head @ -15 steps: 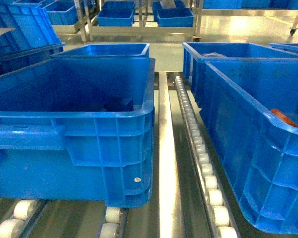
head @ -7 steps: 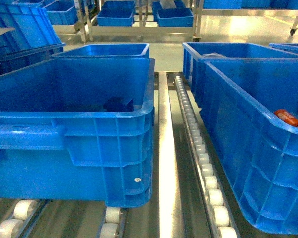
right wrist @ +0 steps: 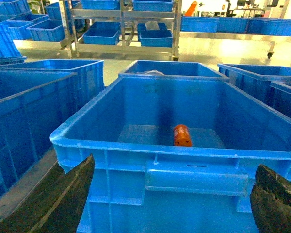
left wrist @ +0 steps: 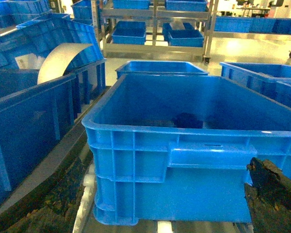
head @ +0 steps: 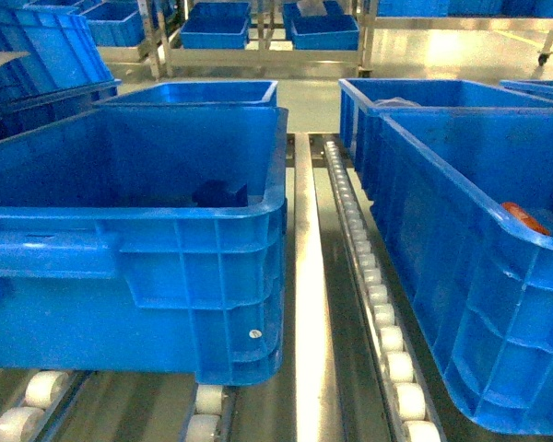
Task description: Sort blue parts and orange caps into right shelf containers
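Two large bright blue crates are carried on a roller conveyor: white rollers (head: 378, 295) run in a line beside a shiny metal rail (head: 304, 304) between them. A glossy pale floor (head: 461, 51) is seen behind, with metal shelving (head: 258, 37) on which smaller blue trays (head: 215, 32) are stored. More blue crates are stacked at the far left (head: 37, 55) and stand behind each near crate.

In the head view, the left crate (head: 166, 267) and the right crate (head: 479, 304) are counted as two near containers, well apart across the rail. One dark blue part (head: 221, 193) is seen on the floor of the left crate, near its right wall; it appears as a dark lump in the left wrist view (left wrist: 186, 120). One orange cap (right wrist: 182, 135) lies on its side on the floor of the right crate, roughly central in the right wrist view; only a sliver of it is shown over the rim in the head view (head: 525, 218).

The left fingers (left wrist: 271, 194) and the right fingers (right wrist: 63, 199) are shown only as dark blurred shapes at the frame edges, spread wide with nothing between them, in front of the crates' near walls.
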